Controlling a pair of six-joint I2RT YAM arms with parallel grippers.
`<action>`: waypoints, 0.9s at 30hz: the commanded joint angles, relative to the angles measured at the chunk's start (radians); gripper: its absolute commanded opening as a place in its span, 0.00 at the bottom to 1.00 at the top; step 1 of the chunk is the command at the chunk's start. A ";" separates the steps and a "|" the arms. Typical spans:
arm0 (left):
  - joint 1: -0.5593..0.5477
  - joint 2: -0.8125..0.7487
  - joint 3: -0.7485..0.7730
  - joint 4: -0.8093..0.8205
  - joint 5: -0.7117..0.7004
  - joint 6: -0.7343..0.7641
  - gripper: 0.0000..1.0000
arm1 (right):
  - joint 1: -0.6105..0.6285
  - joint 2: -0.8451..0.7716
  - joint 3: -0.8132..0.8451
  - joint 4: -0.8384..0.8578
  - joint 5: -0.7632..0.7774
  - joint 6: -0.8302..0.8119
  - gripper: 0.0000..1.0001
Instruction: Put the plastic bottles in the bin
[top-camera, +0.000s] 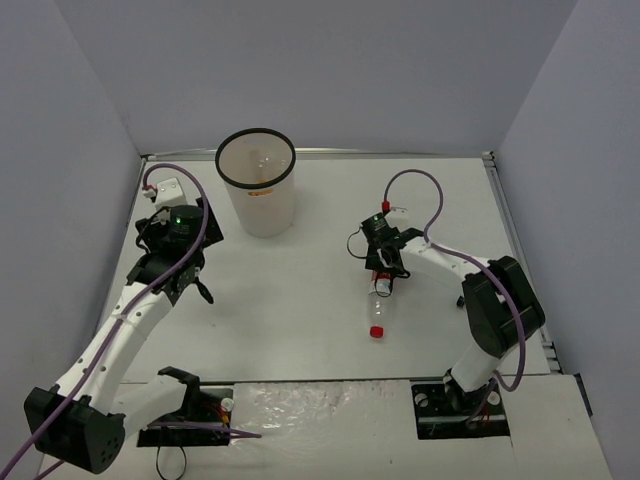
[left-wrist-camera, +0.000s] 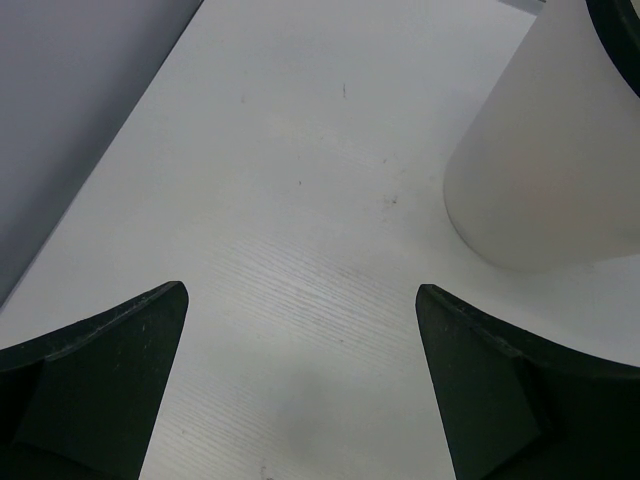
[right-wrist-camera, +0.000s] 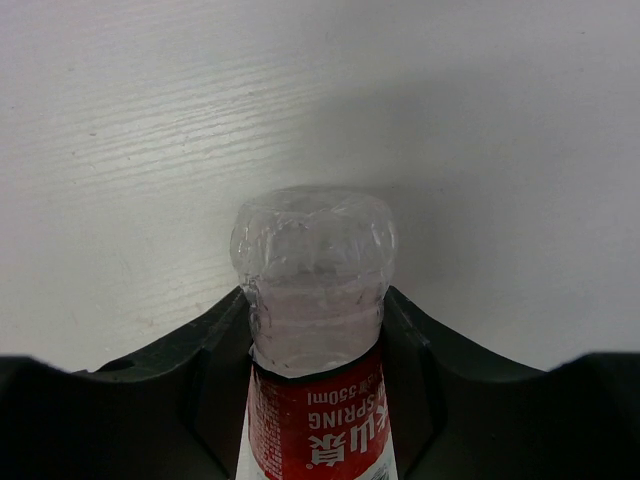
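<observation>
Right gripper (right-wrist-camera: 318, 312) clamped on red-label bottle (right-wrist-camera: 312, 240) lying on counter (top-camera: 300, 300). Lift high, clear the rim; bin (top-camera: 266, 208) at 10 o'clock. Left gripper (left-wrist-camera: 300, 300) wide, empty.

1. A white surface (top-camera: 300, 330) with a fine wood grain fills the middle of the overhead view.
2. Plain grey-blue walls (top-camera: 330, 70) close it in at the back and on both sides.
3. A thin metal strip (top-camera: 520, 260) runs along its right edge, and another along the back.
4. A glossy, rippled patch (top-camera: 320, 410) lies at the near edge.
5. A few small dark specks (left-wrist-camera: 345, 92) mark the surface in the left wrist view.
</observation>
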 joint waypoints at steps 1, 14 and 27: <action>-0.001 -0.044 0.021 0.024 -0.033 -0.018 0.97 | 0.010 -0.105 0.082 0.000 0.102 -0.016 0.32; -0.001 -0.086 0.002 0.033 0.018 -0.014 0.97 | 0.017 -0.239 0.210 0.834 -0.259 -0.326 0.28; 0.002 -0.098 -0.008 0.050 0.036 -0.003 0.97 | 0.027 0.318 0.870 1.318 -0.401 -0.348 0.29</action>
